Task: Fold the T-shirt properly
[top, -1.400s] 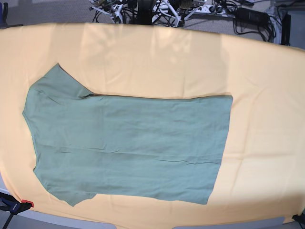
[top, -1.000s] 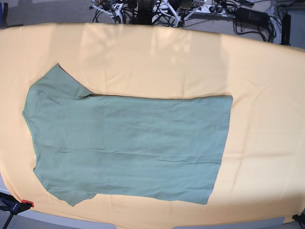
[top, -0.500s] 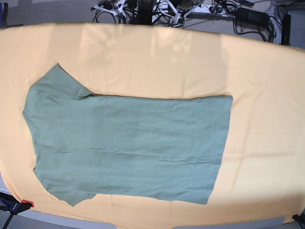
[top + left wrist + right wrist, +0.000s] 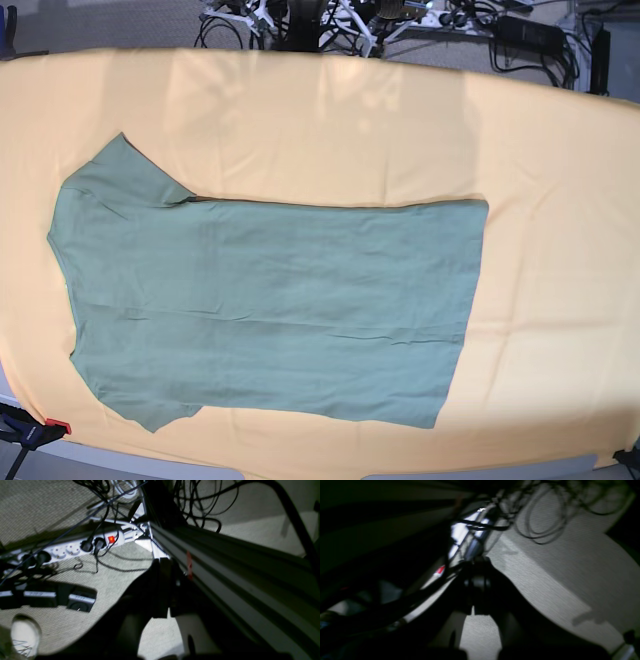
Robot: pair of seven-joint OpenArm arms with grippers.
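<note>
Sage-green T-shirt [image 4: 265,305] hasn't moved since earlier; you've got it flat, sleeves left, hem right, on the yellow-orange cloth [image 4: 350,130]. Both pincers, left gripper [image 4: 166,590] and right gripper [image 4: 477,590], are closed, empty, over grey carpet [image 4: 50,510] by a power strip [image 4: 72,548].

The T-shirt [image 4: 270,310], a plain sage-green short-sleeved one, lay spread flat and unfolded on the tabletop [image 4: 540,160], lengthwise along it. Its shoulders and two sleeves pointed toward the left edge, one sleeve angled to the far side, the other near the front edge. Its straight hem faced right. Shallow wrinkles crossed the thin fabric.
</note>
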